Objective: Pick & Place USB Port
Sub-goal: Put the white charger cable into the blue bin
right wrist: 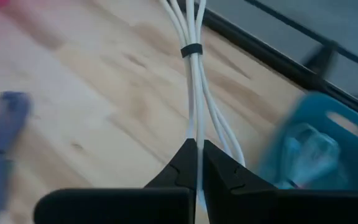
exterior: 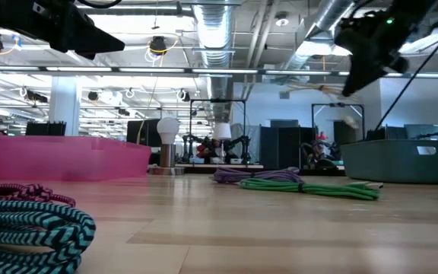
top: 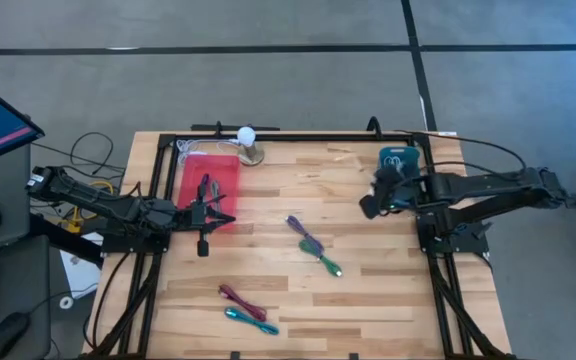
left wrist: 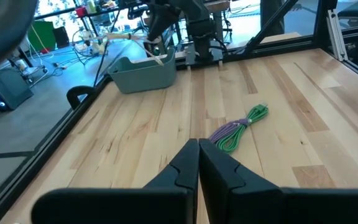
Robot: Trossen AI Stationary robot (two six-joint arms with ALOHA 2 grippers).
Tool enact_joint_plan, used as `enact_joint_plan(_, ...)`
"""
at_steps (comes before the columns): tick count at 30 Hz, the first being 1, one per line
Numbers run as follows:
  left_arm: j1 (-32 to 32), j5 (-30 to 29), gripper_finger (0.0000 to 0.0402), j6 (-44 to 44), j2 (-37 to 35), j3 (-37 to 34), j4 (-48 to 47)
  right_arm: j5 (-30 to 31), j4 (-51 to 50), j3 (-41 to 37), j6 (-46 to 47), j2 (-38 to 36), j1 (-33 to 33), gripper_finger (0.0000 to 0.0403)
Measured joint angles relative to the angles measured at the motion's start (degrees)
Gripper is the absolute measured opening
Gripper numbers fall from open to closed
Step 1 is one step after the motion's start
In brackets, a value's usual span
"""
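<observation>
At two o'clock on the pale wooden table, my right gripper pinches a bundled white cable beside the teal plastic bin; my left gripper rests closed at nine o'clock.

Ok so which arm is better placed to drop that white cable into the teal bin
The right. Its right gripper is already shut on the white cable, beside the teal bin; the left gripper sits by the pink bin.

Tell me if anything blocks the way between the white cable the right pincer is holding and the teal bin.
Nothing visible does. The right pincer is shut on the white cable, raised off the table right beside the teal bin. Only bare wood lies between them; the coiled cables sit farther out toward mid-table.
</observation>
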Motion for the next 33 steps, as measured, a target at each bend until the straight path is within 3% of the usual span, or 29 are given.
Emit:
enact_joint_plan(7,-0.02,0.0,0.0011,0.0,0.02,0.0,0.0,2.24,-16.14,0.0,12.14,-4.59,-0.57,0.0)
enact_joint_plan(15,-0.02,-0.02,0.0011,0.0,0.02,0.0,-0.01,2.28,-31.89,0.0,24.83,-4.21,-0.59,0.0)
enact_joint_plan(24,-0.02,0.0,0.0011,0.0,0.02,0.0,-0.01,-0.61,-32.04,-6.03,27.96,-4.79,-0.92,0.0)
enact_joint_plan(33,-0.01,0.0,0.0011,0.0,0.0,0.0,0.0,-0.82,-27.59,-7.63,22.54,-4.82,-4.23,0.0)
